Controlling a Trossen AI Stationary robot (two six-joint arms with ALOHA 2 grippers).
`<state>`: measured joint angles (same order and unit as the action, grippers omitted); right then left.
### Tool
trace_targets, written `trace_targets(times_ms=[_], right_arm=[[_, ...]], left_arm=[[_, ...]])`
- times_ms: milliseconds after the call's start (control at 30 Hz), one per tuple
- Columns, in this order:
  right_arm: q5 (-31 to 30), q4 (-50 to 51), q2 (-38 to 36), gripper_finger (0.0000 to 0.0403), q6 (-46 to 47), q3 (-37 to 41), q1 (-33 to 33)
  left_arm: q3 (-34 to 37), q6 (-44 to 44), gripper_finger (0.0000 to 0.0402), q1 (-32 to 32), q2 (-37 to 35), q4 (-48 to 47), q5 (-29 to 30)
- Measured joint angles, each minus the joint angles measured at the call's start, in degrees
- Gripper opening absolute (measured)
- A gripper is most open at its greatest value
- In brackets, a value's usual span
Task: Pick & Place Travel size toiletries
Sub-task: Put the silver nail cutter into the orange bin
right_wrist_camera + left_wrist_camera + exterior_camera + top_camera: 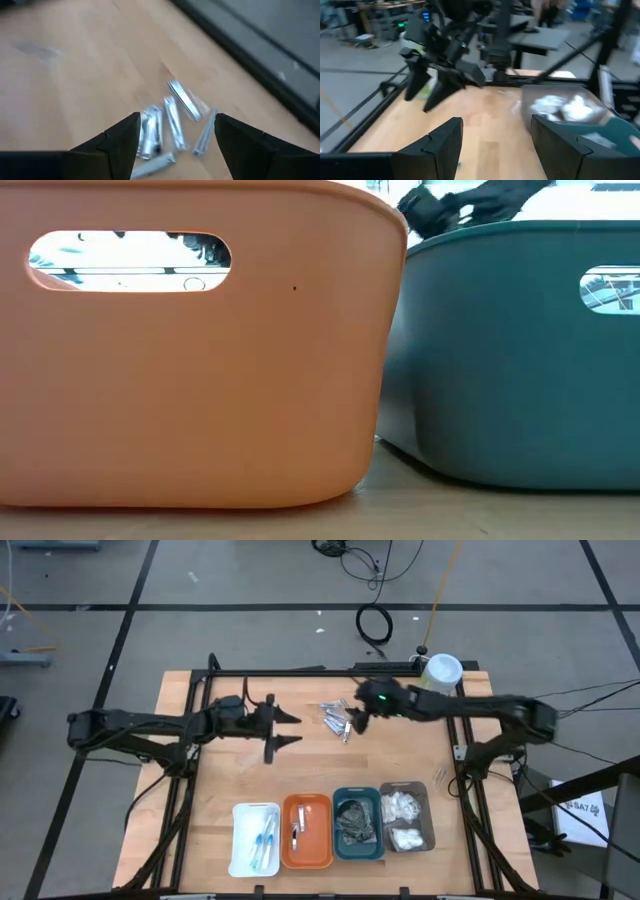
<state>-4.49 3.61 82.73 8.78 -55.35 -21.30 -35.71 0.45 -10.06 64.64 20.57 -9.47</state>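
Several small silvery metal pieces [333, 717] lie loose on the wooden table toward its far side. In the right wrist view these pieces [150, 132] lie just ahead of my fingers. My right gripper [352, 723] hangs open just to their right, above the table, and holds nothing. My left gripper [297, 730] stands open to the left of the pieces, pointing toward the table's right, with nothing between its fingers [445, 145]. In the left wrist view the right gripper [435, 85] shows farther off.
Four trays stand in a row at the table's near edge: white [240, 840] with slim sticks, orange [322, 830], teal [338, 800] with dark bundles, grey [428, 810] with white pads. A pale canister [441, 670] stands at the far right corner. Bare wood lies between the grippers and the trays.
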Motion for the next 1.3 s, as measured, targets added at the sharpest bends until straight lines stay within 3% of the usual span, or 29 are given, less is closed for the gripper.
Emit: trace_targets(times_ms=[200, 467, 700, 1100, 1300], right_arm=[[-3.24, 4.80, 15.03, 0.0242, -1.11, -7.69, -2.86], [-3.87, 4.52, 24.69, 0.0242, 0.89, -8.77, -5.62], [-1.33, 4.40, 26.10, 0.0212, 1.07, -8.79, -5.79], [-1.25, 4.77, 26.08, 0.0044, -1.42, -8.81, -5.75], [-1.26, 4.61, 23.37, 0.0044, -3.67, -8.73, -5.71]], left_arm=[[7.58, -5.32, 0.0227, -5.33, 0.22, 10.43, -1.03], [8.36, -5.75, 0.0227, -6.76, 0.22, 10.44, -1.09], [8.36, -5.54, 0.0228, -6.75, 0.22, 10.07, -1.01], [8.36, -5.30, 0.0228, -6.72, 0.22, 10.07, 2.02], [8.36, -5.39, 0.0228, -6.72, 0.22, 10.07, 2.05]])
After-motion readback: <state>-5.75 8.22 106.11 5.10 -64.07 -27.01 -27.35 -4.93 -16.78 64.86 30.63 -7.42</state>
